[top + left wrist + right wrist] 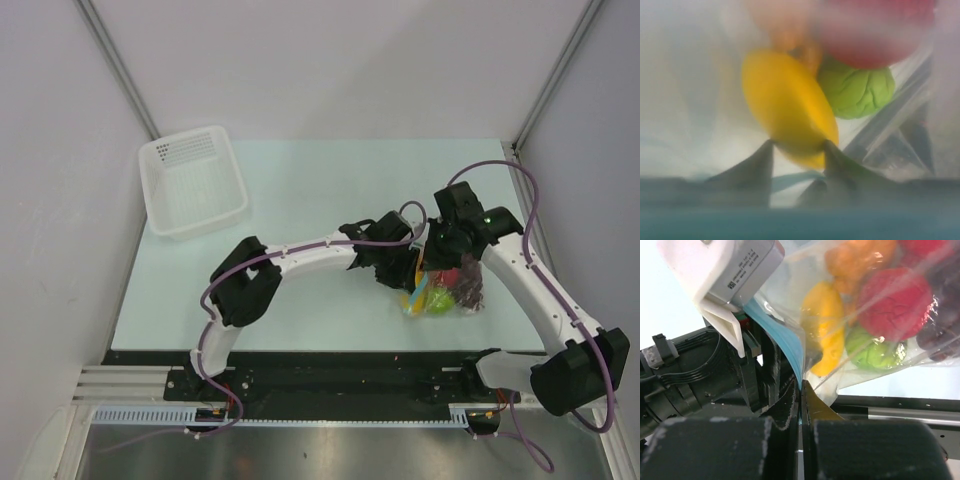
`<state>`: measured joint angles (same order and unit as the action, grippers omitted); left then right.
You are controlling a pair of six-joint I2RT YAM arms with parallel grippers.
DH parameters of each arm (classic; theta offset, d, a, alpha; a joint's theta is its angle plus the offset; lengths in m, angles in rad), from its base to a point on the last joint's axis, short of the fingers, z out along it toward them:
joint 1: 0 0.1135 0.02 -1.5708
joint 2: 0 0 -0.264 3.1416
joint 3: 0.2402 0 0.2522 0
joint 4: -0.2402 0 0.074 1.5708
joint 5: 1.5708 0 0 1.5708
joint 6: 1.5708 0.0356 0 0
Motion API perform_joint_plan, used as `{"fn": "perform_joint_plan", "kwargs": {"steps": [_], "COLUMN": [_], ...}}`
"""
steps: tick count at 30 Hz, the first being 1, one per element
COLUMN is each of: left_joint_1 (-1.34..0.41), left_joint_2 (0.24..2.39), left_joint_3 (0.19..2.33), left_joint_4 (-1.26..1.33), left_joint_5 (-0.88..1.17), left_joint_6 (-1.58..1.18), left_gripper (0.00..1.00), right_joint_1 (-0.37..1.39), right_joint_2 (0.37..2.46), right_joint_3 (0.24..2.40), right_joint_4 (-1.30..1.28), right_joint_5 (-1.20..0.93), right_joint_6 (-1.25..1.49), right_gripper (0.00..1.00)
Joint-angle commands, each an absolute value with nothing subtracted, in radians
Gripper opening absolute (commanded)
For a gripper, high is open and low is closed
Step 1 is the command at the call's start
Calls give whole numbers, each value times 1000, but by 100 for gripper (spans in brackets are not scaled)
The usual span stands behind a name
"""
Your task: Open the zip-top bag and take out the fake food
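Observation:
The zip-top bag [470, 296] lies near the table's front right, its mouth held open between both grippers. My right gripper [801, 385] is shut on the bag's light blue zip strip [782, 340]. My left gripper [797, 147] reaches into the bag's mouth, and its fingertips [765, 150] close on the lower end of the yellow piece [787, 105]. To the right of it sit the green round fruit [857, 90] and a red fruit [870, 30]. The right wrist view shows the yellow piece [825, 325], red fruit [892, 302], green fruit [872, 347], orange piece [860, 260] and purple grapes [940, 315] inside the clear plastic.
A white perforated basket [192, 180] stands at the table's back left. The table's dark front edge [330, 358] runs just below the bag. Grey walls enclose the table on the left and right.

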<state>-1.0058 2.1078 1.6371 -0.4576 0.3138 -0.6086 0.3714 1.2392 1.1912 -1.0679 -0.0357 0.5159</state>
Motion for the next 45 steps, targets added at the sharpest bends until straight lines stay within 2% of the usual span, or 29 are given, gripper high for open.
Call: {"fn": "perform_joint_plan", "kwargs": {"steps": [1, 2, 4, 5, 7, 9, 10, 11, 12, 14, 16, 17, 25, 32, 34, 35, 36, 39, 40, 41, 45], "left_joint_1": [-1014, -1014, -1014, -1014, -1014, -1014, -1014, -1014, -1014, -1017, -1023, -1026, -1042, -1035, -1034, -1034, -1034, -1032, -1032, -1032, -1031], "left_joint_2": [2016, 2005, 1968, 1957, 1933, 1927, 1936, 1947, 1957, 1986, 2005, 2026, 2120, 2160, 2155, 2146, 2141, 2138, 2131, 2120, 2047], "left_joint_3": [1638, 1638, 1640, 1638, 1644, 1647, 1649, 1663, 1670, 1669, 1672, 1678, 1687, 1631, 1602, 1574, 1562, 1562, 1560, 1551, 1554], "left_joint_4": [-434, -437, -445, -443, -451, -449, -446, -452, -460, -447, -445, -446, -410, -276, -183, -158, -123, -126, -130, -127, -184], "left_joint_5": [255, 250, 220, 215, 207, 222, 236, 256, 264, 276, 250, 236, 152, 233, 248, 245, 247, 232, 223, 212, 170], "left_joint_6": [-571, -565, -545, -538, -525, -523, -537, -548, -561, -606, -644, -647, -693, -744, -758, -759, -767, -752, -746, -738, -658], "left_gripper": [37, 33, 17, 13, 12, 17, 23, 40, 49, 60, 63, 77, 78, 81, 77, 66, 61, 52, 48, 39, 25], "right_joint_1": [377, 376, 377, 376, 376, 376, 376, 376, 376, 377, 376, 376, 374, 377, 376, 376, 377, 377, 377, 377, 377], "right_joint_2": [1195, 1192, 1187, 1186, 1181, 1180, 1177, 1177, 1175, 1174, 1173, 1177, 1201, 1224, 1224, 1223, 1223, 1224, 1224, 1223, 1209], "right_joint_3": [1197, 1195, 1192, 1192, 1192, 1190, 1190, 1192, 1192, 1192, 1192, 1190, 1181, 1181, 1180, 1178, 1180, 1178, 1178, 1180, 1177], "right_joint_4": [-1034, -1034, -1032, -1032, -1031, -1029, -1029, -1029, -1028, -1025, -1026, -1028, -1026, -1029, -1031, -1029, -1029, -1032, -1034, -1038, -1051], "right_joint_5": [-29, -26, -17, -15, -17, -18, -23, -25, -26, -34, -28, -28, -57, -67, -71, -69, -68, -64, -63, -58, -16], "right_joint_6": [526, 525, 525, 523, 526, 529, 531, 535, 540, 561, 584, 592, 686, 684, 683, 684, 683, 675, 672, 669, 637], "right_gripper": [0, 0, 0, 0, 0, 0, 0, 0, 0, 0, 0, 0, 0, 0, 0, 0, 0, 0, 0, 0, 0]}}
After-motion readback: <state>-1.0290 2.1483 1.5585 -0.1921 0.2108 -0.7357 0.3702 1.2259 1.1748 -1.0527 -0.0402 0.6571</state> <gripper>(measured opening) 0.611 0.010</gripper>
